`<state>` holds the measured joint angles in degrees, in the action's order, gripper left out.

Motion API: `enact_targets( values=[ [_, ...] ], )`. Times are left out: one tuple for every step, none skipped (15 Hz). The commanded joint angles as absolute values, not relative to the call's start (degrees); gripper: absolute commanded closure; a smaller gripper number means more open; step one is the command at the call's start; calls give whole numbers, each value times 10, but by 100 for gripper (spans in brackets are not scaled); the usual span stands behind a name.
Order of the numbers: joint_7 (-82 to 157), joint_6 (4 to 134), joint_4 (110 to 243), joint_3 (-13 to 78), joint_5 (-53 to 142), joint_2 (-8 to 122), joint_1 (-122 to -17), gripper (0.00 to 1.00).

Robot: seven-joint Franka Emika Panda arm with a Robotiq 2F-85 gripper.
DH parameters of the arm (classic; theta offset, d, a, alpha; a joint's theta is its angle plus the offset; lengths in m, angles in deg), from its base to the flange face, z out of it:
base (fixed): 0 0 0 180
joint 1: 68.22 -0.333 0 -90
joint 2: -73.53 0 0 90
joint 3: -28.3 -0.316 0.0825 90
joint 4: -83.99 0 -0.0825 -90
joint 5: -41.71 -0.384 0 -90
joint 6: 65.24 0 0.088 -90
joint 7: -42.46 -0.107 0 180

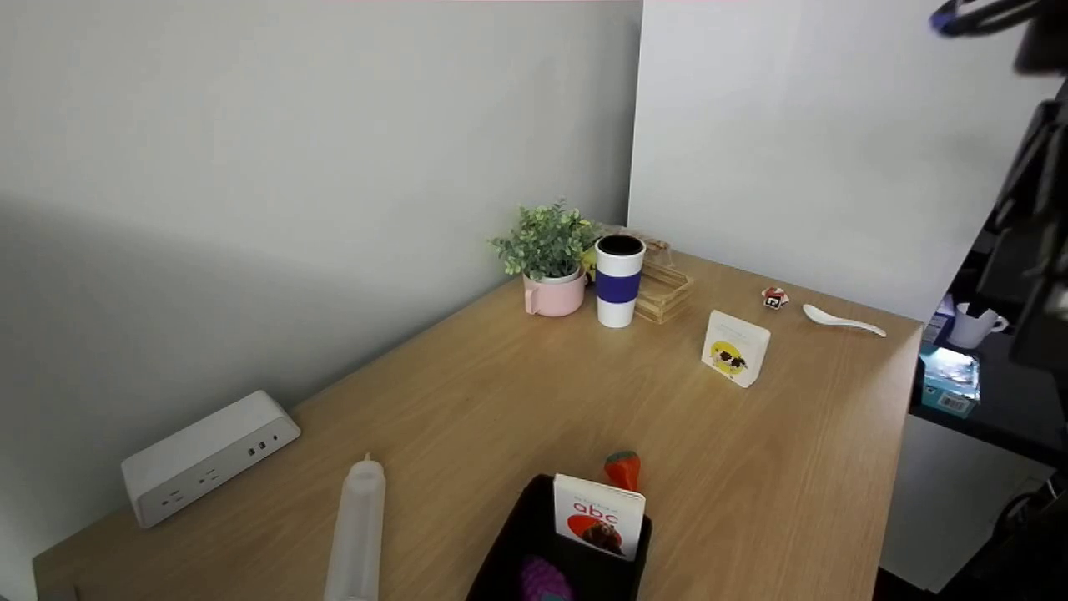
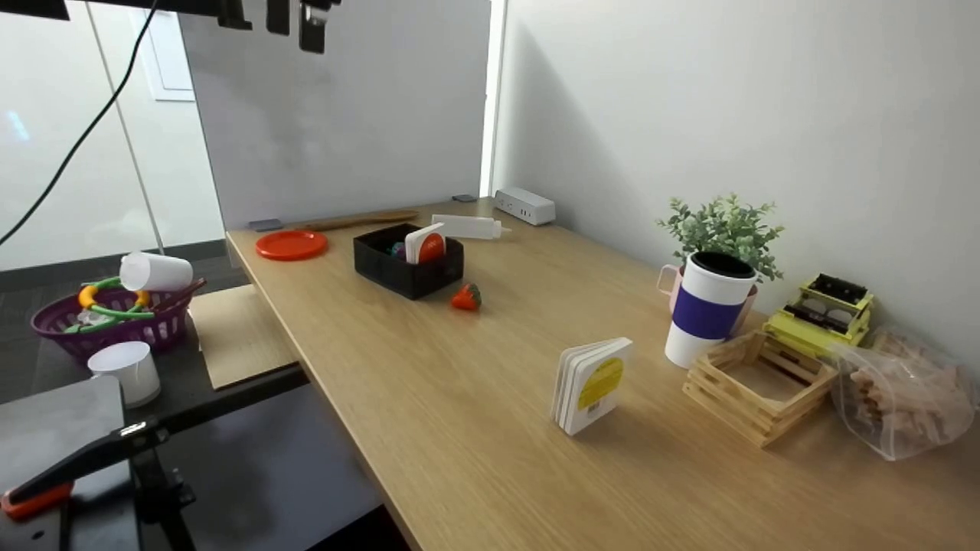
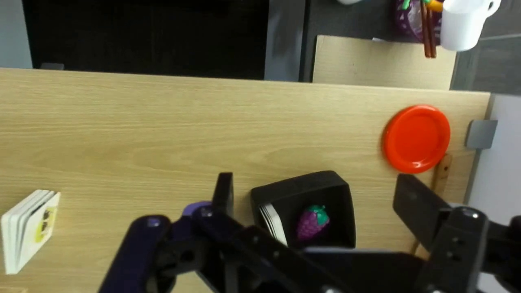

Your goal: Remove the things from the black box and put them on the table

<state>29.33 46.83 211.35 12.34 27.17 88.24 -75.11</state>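
The black box stands on the wooden table; it shows in all views. Inside it lie a purple berry toy with green leaves and a small white "abc" book, leaning upright against one end. A red-orange strawberry toy lies on the table just outside the box in both exterior views; it is hidden in the wrist view. My gripper is wide open and empty, its fingers framing the box from high above. In an exterior view its dark fingers hang at the top edge.
A white cow book stands on the table. A red plate lies near the table edge. A clear bottle and power strip are beyond the box. A purple-banded cup, potted plant and wooden crate stand by the wall.
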Motion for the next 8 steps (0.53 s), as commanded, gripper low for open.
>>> enact_targets(
  values=[
    [331,424,2008,130,278,733,-772,0],
    [333,408,1982,129,285,698,-776,0],
    [320,450,2052,136,276,773,-776,0],
    [323,441,2030,136,277,740,-780,0],
    [324,438,2013,136,278,716,-783,0],
    [325,435,2002,136,277,701,-785,0],
    [325,432,1996,136,277,695,-785,0],
    [315,458,2009,139,280,706,-786,0]
  ],
)
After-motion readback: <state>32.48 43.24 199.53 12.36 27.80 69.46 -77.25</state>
